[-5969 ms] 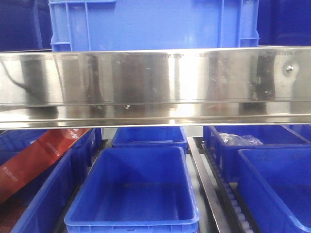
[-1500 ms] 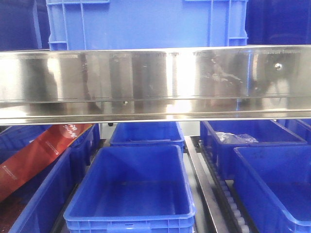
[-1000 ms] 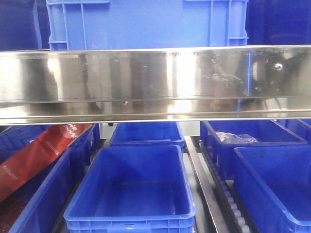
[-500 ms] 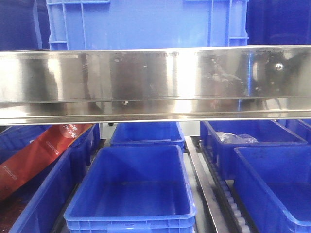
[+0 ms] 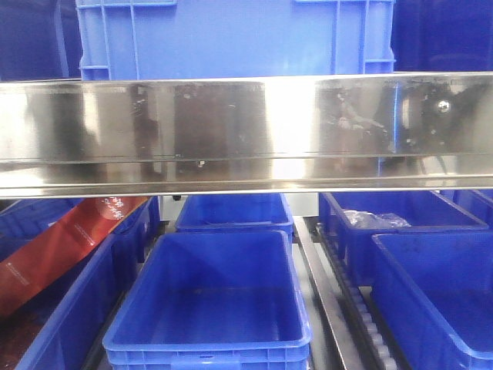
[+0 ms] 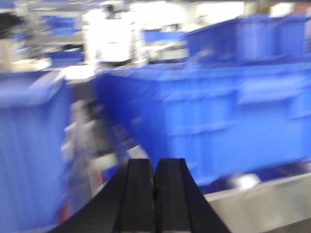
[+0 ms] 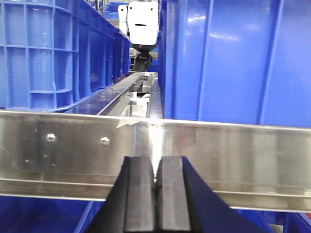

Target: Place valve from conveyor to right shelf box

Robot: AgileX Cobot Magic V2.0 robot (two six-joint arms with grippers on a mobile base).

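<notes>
The valve and the conveyor are out of view in every frame. My left gripper (image 6: 155,162) is shut and empty, its black fingers together; its view is motion-blurred, with blue crates (image 6: 218,111) ahead. My right gripper (image 7: 156,160) is shut and empty, close in front of the shelf's steel rail (image 7: 218,155). In the front view an open blue box (image 5: 212,235) sits on the lower shelf at centre, and another open blue box (image 5: 431,239) sits to its right. Neither gripper shows in the front view.
A wide steel rail (image 5: 246,131) crosses the front view, with a large blue crate (image 5: 231,38) above it. A red package (image 5: 62,247) lies in the left box. A back right box holds a clear bag (image 5: 370,220). A roller track (image 5: 370,324) runs between the boxes.
The front view has barely shifted over the last second. Dark reflections on the steel rail have moved a little. The boxes have not moved.
</notes>
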